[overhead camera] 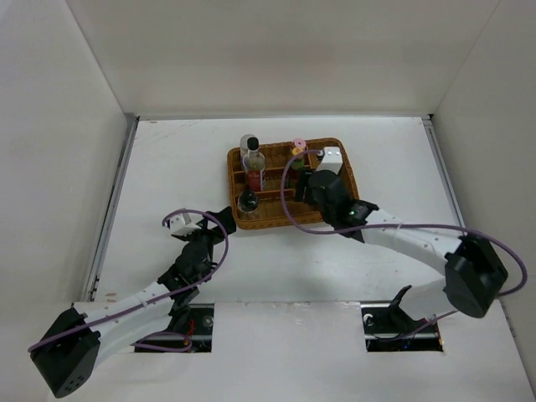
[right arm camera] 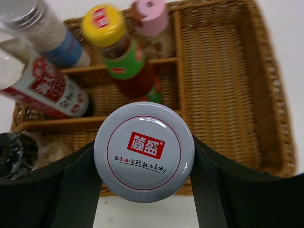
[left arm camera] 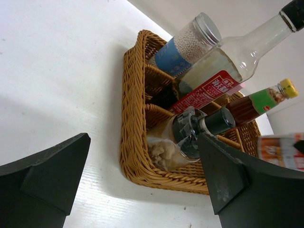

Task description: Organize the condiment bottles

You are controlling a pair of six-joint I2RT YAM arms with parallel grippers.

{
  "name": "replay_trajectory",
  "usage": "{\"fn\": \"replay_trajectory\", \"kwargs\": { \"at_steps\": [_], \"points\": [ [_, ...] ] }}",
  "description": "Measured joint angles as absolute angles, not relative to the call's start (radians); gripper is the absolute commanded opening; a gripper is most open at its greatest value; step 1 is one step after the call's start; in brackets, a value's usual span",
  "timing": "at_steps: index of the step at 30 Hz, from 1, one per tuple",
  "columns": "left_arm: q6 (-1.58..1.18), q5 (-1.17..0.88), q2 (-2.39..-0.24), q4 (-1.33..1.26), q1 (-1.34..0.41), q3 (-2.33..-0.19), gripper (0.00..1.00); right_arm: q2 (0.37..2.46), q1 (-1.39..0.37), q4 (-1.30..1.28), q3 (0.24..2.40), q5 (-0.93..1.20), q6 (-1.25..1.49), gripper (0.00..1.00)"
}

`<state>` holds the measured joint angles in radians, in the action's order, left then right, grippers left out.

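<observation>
Over by the near rim of the wicker tray (overhead camera: 260, 224), the right gripper (right arm camera: 144, 159) had its jaws pinching a white-lidded jar (right arm camera: 144, 142) from both sides; whether it touched the tray floor, I couldn't tell. Beyond it, inside the tray, stood the yellow-capped bottle (right arm camera: 103, 24), a pink-capped bottle (right arm camera: 151, 16), the tall red-labelled bottle (left arm camera: 223, 61) and a blue-labelled jar (left arm camera: 190, 40). Off the tray's near-left corner, the left gripper (left arm camera: 144, 135) sat low over the white surface (overhead camera: 167, 167), jaws spread wide.
</observation>
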<state>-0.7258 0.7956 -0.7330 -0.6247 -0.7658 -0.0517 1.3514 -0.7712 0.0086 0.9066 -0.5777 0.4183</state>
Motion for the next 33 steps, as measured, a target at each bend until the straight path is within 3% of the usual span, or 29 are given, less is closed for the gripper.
{"fn": "replay_trajectory", "kwargs": {
  "at_steps": [11, 18, 21, 25, 33],
  "points": [
    [-0.726, 0.793, -0.722, -0.625, -0.761, -0.052, 1.00, 1.570, -0.793, 0.053, 0.942, -0.552, 0.418, 0.63],
    [-0.726, 0.790, -0.755, -0.625, -0.759, -0.052, 1.00, 1.656, -0.793, 0.083, 0.941, -0.547, 0.419, 0.72],
    [-0.726, 0.789, -0.754, -0.625, -0.751, -0.052, 1.00, 1.663, -0.793, 0.113, 0.941, -0.547, 0.419, 0.83],
    [-0.725, 0.789, -0.753, -0.624, -0.740, -0.052, 1.00, 1.640, -0.793, 0.136, 0.941, -0.542, 0.413, 1.00],
    [-0.712, 0.785, -0.697, -0.514, -0.734, -0.067, 1.00, 1.301, -0.791, 0.179, 0.841, -0.593, 0.363, 1.00]
  ]
}}
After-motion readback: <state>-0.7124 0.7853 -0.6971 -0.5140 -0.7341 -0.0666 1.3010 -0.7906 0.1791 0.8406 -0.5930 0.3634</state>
